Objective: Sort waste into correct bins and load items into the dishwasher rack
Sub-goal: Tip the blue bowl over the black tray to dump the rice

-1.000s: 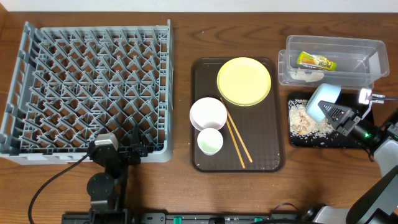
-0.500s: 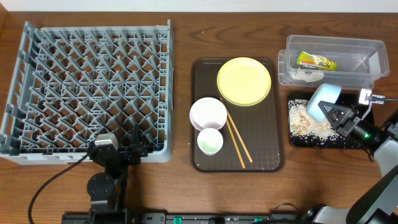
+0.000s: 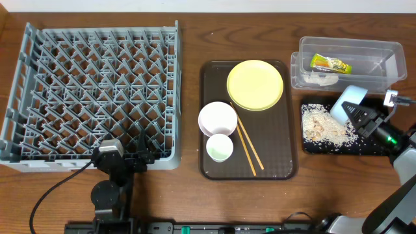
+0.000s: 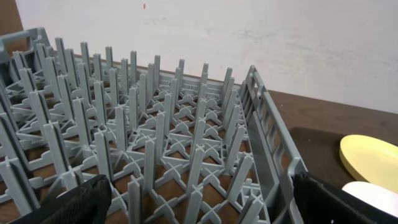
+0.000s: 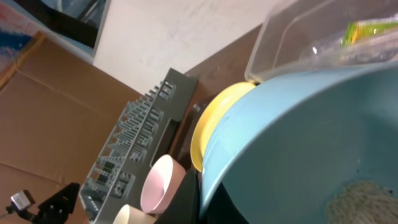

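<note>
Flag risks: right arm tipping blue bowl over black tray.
Rice clings inside the blue bowl held by the right gripper; racking it now could carry scraps along. The pile reaches the black tray's left edge, so more could spill onto the table. The bowl hangs close to the clear tub; a swing might clip it.

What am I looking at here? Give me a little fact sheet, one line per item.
Rack: grey-blue dishwasher rack, nothing loaded
Left gripper: open, at the rack's near edge
Right gripper: clamped on a light blue bowl, tilted over the black tray
Black tray contents: rice-like scraps
Clear tub: wrapper and tissue
Brown tray: yellow plate, white bowl, small cup, chopsticks
</note>
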Action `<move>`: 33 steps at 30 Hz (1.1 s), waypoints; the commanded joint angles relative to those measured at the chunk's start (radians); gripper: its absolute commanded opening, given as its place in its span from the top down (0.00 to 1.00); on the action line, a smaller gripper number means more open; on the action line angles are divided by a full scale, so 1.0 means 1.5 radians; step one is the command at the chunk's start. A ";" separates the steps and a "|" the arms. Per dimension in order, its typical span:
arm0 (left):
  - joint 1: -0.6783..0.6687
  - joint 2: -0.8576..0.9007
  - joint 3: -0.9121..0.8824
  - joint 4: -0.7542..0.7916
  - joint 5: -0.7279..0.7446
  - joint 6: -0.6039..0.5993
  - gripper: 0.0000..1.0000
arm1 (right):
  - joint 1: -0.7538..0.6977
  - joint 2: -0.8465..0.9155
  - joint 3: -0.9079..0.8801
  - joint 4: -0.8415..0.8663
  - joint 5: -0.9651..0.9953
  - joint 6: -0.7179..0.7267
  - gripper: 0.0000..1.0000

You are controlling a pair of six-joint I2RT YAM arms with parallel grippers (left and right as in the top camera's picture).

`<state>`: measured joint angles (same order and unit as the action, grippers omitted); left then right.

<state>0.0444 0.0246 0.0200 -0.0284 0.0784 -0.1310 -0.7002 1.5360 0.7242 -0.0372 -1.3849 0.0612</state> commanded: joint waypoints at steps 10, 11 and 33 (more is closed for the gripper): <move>-0.001 -0.001 -0.011 -0.023 0.010 -0.001 0.05 | -0.006 -0.009 -0.001 0.100 -0.079 0.098 0.99; -0.001 -0.001 -0.011 -0.023 0.010 -0.001 0.05 | -0.006 -0.009 -0.001 0.097 -0.061 0.110 0.99; -0.001 -0.001 -0.011 -0.023 0.009 -0.001 0.05 | 0.014 -0.008 -0.001 0.103 -0.046 0.202 0.99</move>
<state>0.0444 0.0246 0.0200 -0.0284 0.0784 -0.1310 -0.6888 1.5349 0.7204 0.1276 -1.4410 0.3099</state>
